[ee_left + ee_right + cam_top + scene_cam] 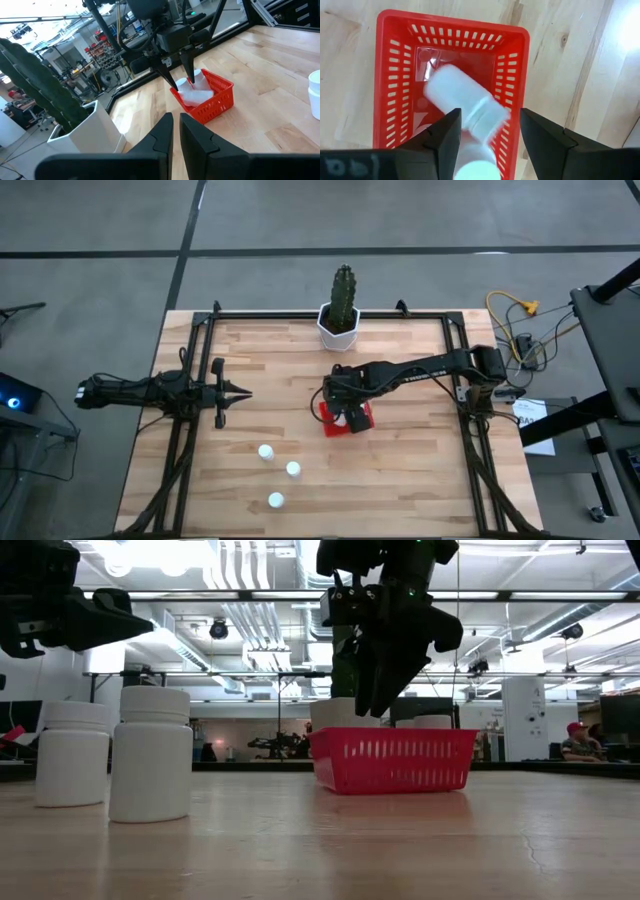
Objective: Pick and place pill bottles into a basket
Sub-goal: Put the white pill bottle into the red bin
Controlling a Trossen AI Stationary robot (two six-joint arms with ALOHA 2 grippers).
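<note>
The red basket (346, 420) stands mid-table on its flat bottom. My right gripper (490, 117) hangs open just above it, pointing steeply down. Below the gap between its fingers a white pill bottle (462, 102) lies tilted and blurred inside the basket (452, 35), and another bottle's cap (476, 170) shows beside it. Three more pill bottles (266, 451), (293, 469), (275, 500) stand upright on the table nearer the front edge. My left gripper (238, 390) waits shut at the table's left, held level above the wood.
A white faceted pot with a green cactus (340, 320) stands at the table's far edge, just behind the basket. Black frame rails (185, 430) run along both sides of the table. Bare wood lies to the right of the basket.
</note>
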